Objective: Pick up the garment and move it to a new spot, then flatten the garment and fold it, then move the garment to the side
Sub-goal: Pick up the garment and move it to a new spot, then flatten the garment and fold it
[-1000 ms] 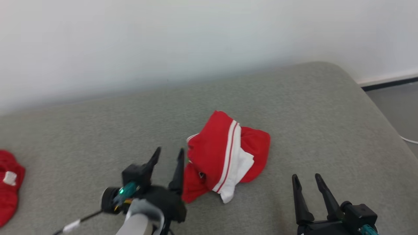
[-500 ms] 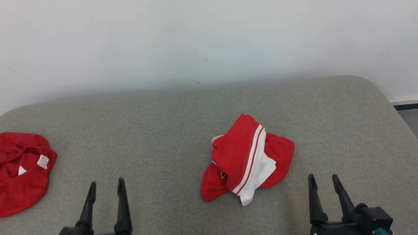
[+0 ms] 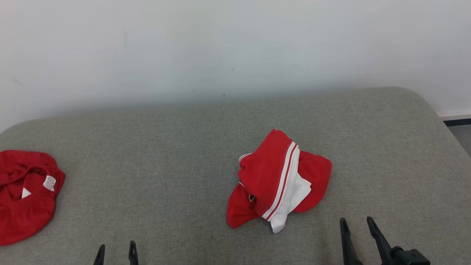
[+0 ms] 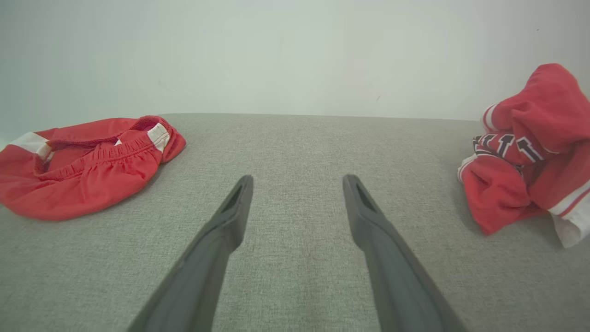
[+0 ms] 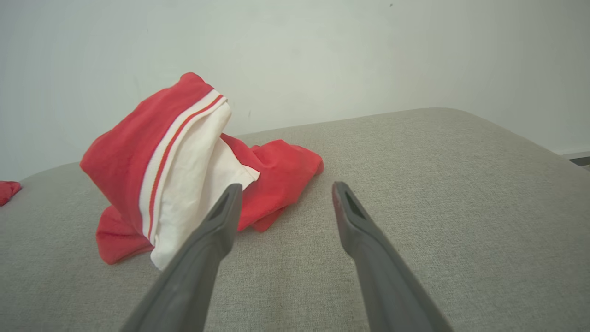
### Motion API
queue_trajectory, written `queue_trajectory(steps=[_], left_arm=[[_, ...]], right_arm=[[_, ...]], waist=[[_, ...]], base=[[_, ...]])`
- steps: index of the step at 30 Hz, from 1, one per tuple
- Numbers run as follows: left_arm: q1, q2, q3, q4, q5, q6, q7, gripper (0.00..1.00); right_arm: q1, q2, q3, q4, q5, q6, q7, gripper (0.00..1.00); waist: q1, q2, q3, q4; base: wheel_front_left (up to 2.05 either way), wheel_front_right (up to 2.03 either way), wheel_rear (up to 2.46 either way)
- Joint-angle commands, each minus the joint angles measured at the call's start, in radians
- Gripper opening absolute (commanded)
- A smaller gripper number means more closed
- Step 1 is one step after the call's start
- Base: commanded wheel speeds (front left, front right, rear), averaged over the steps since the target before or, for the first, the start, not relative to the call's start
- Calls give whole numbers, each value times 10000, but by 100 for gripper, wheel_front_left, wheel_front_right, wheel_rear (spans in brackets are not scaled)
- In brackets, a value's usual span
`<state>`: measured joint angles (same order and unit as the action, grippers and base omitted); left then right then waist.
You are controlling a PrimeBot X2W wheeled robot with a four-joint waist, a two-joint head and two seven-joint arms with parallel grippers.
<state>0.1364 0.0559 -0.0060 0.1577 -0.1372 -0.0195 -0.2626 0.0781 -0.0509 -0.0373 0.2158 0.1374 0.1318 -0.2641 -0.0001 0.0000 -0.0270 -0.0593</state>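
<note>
A crumpled red garment with white panels and red-and-white stripes lies in a heap right of the middle of the grey cushion. It also sits at the right edge of the left wrist view as the garment, dark lettering showing, and left of centre as the garment in the right wrist view. My left gripper is open at the bottom edge, well left of the heap, nothing between its fingers. My right gripper is open at the lower right, just short of the heap, and empty.
A second red garment with an elastic waistband and white label lies at the cushion's far left edge, seen too as the second garment. A pale wall rises behind the cushion. The cushion's rounded right corner drops to the floor.
Both grippers have drawn back toward the bottom edge, the left one from beside the heap a second ago. The camera swung earlier, bringing the second garment into fuller view. The heap lies unmoved.
</note>
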Motion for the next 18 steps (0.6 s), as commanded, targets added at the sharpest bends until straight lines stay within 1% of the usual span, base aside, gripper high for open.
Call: queue_trajectory(steps=[1,3,8,18], left_arm=[[82,-9,48,13,-8,-53,-33,100],[95,-29,104,162,-18,-33,-33,100],[43,-46,203,380,-61,-143,-33,100],[-32,-58,226,424,2,-310,-33,100]], right_arm=[[82,13,28,19,-85,-21,-6,100],[65,13,56,80,-89,-21,-6,100],[22,13,101,160,-63,-21,-6,100],[-4,13,164,105,25,-21,-6,100]], waist=[[1,0,0,-5],[1,0,-9,-25],[1,0,-60,-69],[1,0,-137,-117]], base=[[0,0,0],[0,0,0],[0,0,0],[0,0,0]])
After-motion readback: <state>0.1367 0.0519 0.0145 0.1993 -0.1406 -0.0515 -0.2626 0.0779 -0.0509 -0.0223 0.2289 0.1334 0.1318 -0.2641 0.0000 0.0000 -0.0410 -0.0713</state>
